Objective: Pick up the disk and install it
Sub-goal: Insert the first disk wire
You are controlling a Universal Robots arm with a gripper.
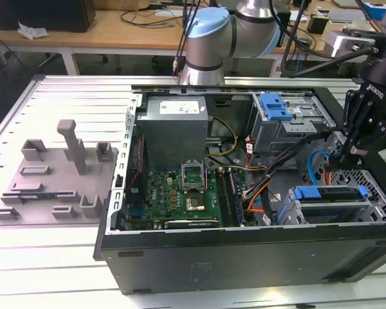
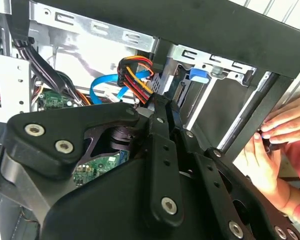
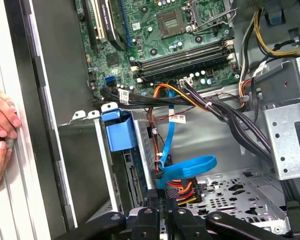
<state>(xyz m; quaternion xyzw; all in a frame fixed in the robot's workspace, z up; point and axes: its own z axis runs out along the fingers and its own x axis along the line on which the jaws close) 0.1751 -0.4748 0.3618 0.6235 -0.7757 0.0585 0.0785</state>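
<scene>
Already in the drive cage (image 1: 373, 207), the disk (image 1: 327, 192) stands on edge at the near corner of the open computer case (image 1: 244, 261), on the exterior view's right, with the blue tab of its carrier facing up out of the metal bay.

The arm (image 1: 209, 38) reaches in from the table's far edge. It holds the black gripper (image 1: 347, 145) over the inside of the case, just beside the cage and apart from the disk. In both wrist views the two fingers (image 3: 151, 202) are drawn close together.

In the first wrist view the gripper (image 3: 162, 196) hangs next to a blue flat cable (image 3: 190, 165) and a power plug (image 3: 184, 189) with orange, red and yellow wires. The disk (image 3: 119, 131) sits just to one side of them. The second wrist view shows the same blue tab of the disk (image 2: 199, 75) beyond the gripper (image 2: 162, 107).

A person's two hands hold a small dark thing out past the case wall nearest the cage.

Deeper in the case lie the green motherboard (image 1: 174, 190) and, toward its far edge, the grey power supply (image 1: 174, 129). A grey fixture plate (image 1: 51, 180) lies on the table near its edge on the exterior view's left, well apart from the gripper.
</scene>
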